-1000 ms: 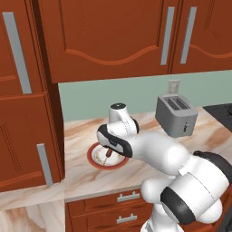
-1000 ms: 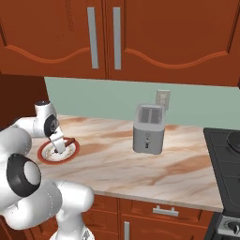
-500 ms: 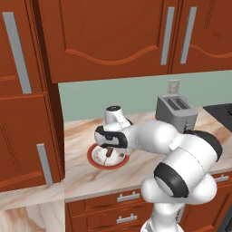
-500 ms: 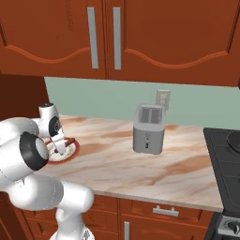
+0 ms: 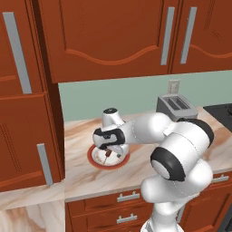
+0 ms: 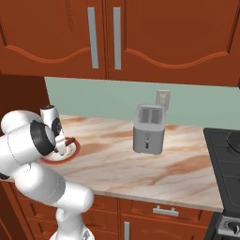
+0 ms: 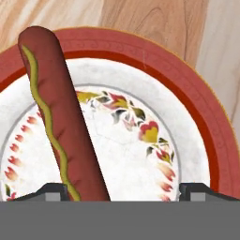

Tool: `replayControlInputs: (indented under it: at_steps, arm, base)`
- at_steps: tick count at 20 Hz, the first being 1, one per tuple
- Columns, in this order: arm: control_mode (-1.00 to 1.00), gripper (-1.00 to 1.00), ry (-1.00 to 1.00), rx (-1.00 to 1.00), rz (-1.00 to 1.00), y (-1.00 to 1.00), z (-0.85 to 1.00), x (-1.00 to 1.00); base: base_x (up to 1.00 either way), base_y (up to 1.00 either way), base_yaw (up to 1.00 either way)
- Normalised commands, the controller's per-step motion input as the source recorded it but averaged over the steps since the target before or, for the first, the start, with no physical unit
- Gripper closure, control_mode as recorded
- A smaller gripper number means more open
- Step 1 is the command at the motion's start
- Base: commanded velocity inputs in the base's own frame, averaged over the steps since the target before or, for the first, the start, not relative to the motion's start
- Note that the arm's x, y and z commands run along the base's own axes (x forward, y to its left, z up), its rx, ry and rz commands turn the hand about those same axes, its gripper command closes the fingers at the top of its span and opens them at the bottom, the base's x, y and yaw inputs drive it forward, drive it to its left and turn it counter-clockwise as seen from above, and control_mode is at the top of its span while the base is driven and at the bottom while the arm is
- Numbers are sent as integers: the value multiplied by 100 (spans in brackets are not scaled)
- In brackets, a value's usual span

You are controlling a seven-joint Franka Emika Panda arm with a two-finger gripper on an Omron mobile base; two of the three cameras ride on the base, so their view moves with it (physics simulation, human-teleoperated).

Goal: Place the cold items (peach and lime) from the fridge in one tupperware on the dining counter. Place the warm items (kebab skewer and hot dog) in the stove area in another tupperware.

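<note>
A hot dog with a yellow mustard line lies slantwise on a red-rimmed white plate on the light worktop of the stove area. My gripper hangs straight over the plate, open. Its fingertips stand wide to either side of the hot dog's near end, which lies closer to the left tip. From the base views the gripper is low over the plate, and the hot dog is a small dark shape under it. The kebab skewer, peach, lime, fridge and both tupperware are out of view.
A grey toaster stands on the worktop to the right of the plate. The dark stove begins at the far right. Red-brown wall cabinets hang above, and a tall cabinet closes the left side.
The hand has sunk lower onto the plate, and the arm's elbow has swung forward and up. Plate and hot dog have not moved.
</note>
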Motion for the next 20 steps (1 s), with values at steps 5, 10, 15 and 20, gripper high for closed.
replayControlInputs:
  at_steps: [5, 10, 15, 20]
  arm:
    - [-100, 100, 0, 0, 0, 4, -22, 12]
    - [-100, 100, 0, 0, 0, 2, -23, 0]
    - [-100, 100, -2, 0, -1, 0, -3, -2]
    - [-100, 100, -4, 0, 0, -6, 43, -24]
  base:
    - [0, 0, 0]
    - [0, 0, 0]
    - [0, 0, 0]
    - [0, 0, 0]
